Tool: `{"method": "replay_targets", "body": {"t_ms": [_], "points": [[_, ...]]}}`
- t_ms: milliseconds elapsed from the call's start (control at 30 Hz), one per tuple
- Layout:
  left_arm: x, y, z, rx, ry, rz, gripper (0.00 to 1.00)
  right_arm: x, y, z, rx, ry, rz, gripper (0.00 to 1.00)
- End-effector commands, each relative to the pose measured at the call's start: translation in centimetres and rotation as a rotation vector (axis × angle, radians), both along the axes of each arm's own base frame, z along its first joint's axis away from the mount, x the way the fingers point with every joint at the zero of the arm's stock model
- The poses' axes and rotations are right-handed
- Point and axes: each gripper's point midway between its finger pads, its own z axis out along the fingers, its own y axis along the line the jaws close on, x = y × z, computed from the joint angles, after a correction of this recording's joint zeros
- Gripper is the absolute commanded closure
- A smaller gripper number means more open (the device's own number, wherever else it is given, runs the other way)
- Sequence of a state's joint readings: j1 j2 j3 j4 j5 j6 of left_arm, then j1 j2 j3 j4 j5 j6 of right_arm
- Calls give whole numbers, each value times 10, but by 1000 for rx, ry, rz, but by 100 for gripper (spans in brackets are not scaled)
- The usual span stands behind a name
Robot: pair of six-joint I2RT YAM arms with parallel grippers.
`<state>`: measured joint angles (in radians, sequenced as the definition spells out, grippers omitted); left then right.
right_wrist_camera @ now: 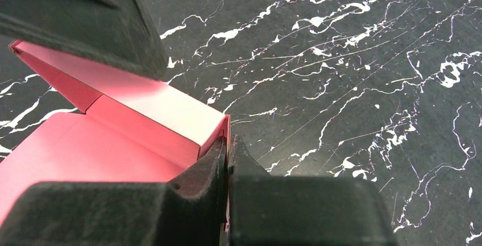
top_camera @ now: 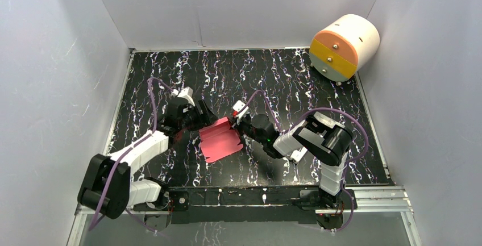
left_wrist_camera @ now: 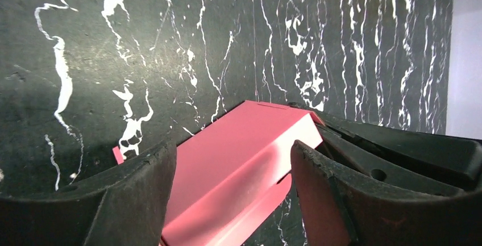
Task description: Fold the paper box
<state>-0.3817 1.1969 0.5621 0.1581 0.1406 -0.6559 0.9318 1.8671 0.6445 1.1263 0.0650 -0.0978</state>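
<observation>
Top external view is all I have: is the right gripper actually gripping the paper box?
Observer: Yes; the right wrist view shows the right gripper shut on a raised wall of the paper box.
Operator: And the left?
Observer: The left gripper is open, its fingers straddling a folded edge of the box.
Operator: Box finished?
Observer: No; close up, one wall stands over a flat base.
</observation>
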Motion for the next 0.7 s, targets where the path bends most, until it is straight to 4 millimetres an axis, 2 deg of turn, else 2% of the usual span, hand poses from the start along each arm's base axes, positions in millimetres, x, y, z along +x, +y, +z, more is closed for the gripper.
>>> {"method": "replay_targets", "body": {"t_ms": [0,167,367,567,667], "points": [[0,-27,9,-60,-3,-140,31,-2,7,2,7,-19,29,91],[2,-39,9,-86,-16,-186,32,-2,8,-2,2,-9,27,90],[-3,-45,0,-92,2,-216,33,-1,9,-1,4,-6,24,90],[-3,-39,-13,-57,4,-185,38,-3,9,-1,7,0,33,87],[-2,-38,-18,-47,5,-174,43,-5,8,0,8,1,33,85]]}}
